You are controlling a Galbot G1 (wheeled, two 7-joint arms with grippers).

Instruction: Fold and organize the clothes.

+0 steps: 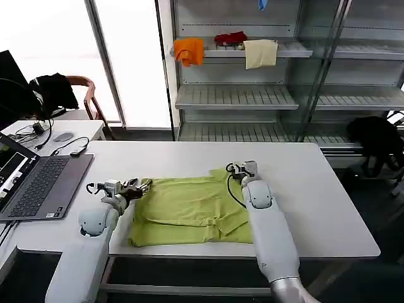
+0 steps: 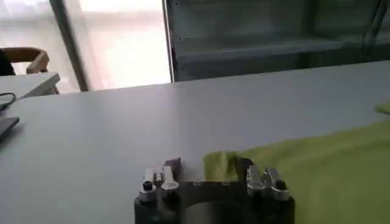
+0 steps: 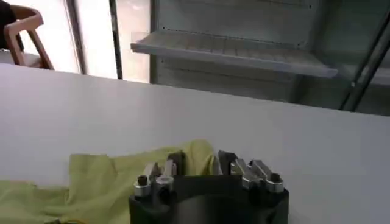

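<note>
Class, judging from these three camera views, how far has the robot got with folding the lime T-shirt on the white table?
Done: the T-shirt lies partly folded on the table, its near side doubled over. In hand: the left gripper is closing on the shirt's far left corner, and the right gripper is closing on its far right corner. Left: further folds to make it compact, then tidying it away.

Lime yellow-green T-shirt (image 1: 189, 211), white table (image 1: 315, 189) — orange cloth (image 1: 189, 50), red cloth (image 1: 230, 38)

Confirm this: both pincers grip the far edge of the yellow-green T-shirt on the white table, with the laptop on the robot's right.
Wrong on the laptop: the head view shows it on the robot's left. The left pincer and right pincer are still closing on the T-shirt at its far edge on the table.
</note>
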